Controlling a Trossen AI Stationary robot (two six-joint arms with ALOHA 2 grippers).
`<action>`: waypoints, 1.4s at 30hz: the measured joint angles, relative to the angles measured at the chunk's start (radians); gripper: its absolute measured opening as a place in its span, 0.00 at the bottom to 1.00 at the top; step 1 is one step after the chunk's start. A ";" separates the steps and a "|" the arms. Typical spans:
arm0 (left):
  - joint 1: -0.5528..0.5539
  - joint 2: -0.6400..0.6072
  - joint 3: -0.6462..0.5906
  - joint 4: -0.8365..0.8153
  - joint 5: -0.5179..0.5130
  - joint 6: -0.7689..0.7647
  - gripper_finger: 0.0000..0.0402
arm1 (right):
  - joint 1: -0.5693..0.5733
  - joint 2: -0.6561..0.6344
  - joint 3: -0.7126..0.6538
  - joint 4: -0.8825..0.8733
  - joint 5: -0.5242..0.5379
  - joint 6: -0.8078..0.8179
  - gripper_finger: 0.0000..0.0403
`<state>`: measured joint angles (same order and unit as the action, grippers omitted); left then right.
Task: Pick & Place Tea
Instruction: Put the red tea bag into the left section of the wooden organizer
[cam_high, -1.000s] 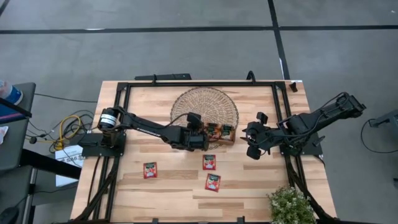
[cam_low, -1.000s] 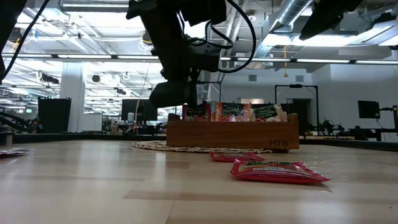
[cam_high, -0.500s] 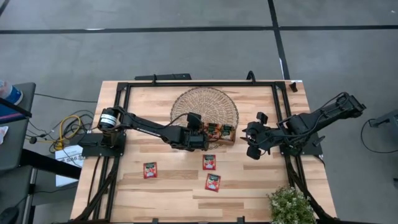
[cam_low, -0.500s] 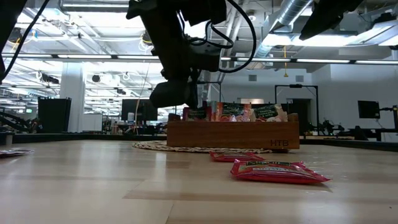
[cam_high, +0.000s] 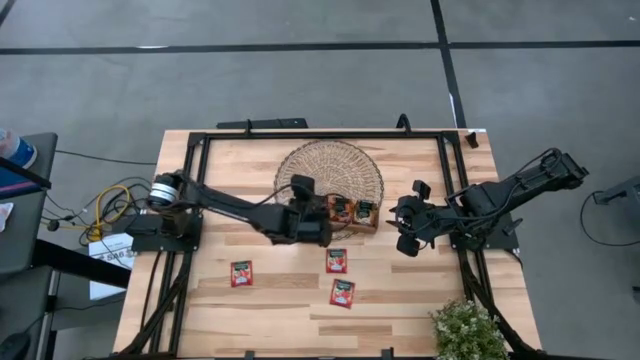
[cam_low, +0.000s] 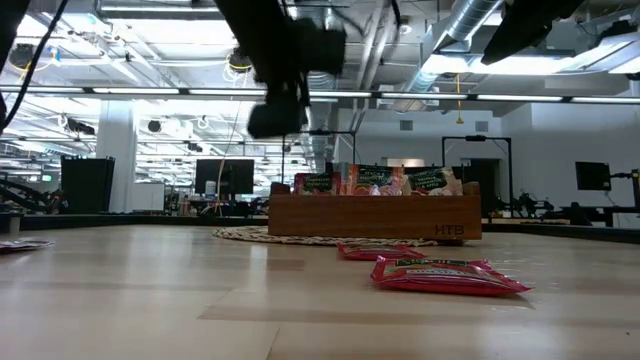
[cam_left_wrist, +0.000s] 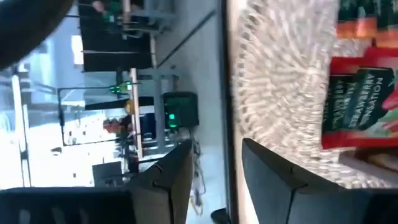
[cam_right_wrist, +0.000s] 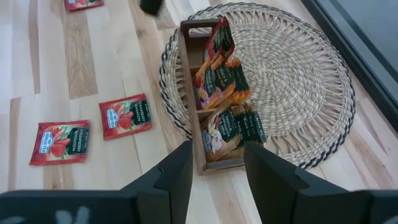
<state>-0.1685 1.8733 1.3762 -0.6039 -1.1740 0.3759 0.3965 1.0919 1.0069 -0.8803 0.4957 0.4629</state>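
Pale wood table (cam_high: 260, 300), round woven mat (cam_right_wrist: 292, 68), flat glossy sachets (cam_right_wrist: 125, 116), left gripper (cam_left_wrist: 214, 180) & right gripper (cam_right_wrist: 217, 168) parted, empty.

A wooden tray (cam_low: 375, 217) stands on a woven mat (cam_low: 250, 235) on the table (cam_low: 150, 300), with sachets (cam_low: 372, 180) upright in it. Two red sachets lie flat in front, one (cam_low: 448, 275) nearer, one (cam_low: 378, 250) behind. A dark gripper (cam_low: 277, 118) hangs above the tray's left end.
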 joint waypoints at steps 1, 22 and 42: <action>-0.016 -0.023 0.000 -0.020 -0.009 -0.027 0.33 | 0.000 0.000 0.000 0.000 0.000 0.000 0.34; -0.119 -0.330 -0.122 -0.648 0.897 -1.064 0.33 | 0.000 0.000 0.000 0.000 -0.028 -0.053 0.34; -0.311 -0.480 -0.600 -0.212 1.013 -1.063 0.33 | 0.000 0.000 0.000 0.005 -0.028 -0.020 0.33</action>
<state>-0.4794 1.3937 0.7762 -0.8162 -0.1609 -0.6871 0.3965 1.0918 1.0069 -0.8749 0.4677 0.4428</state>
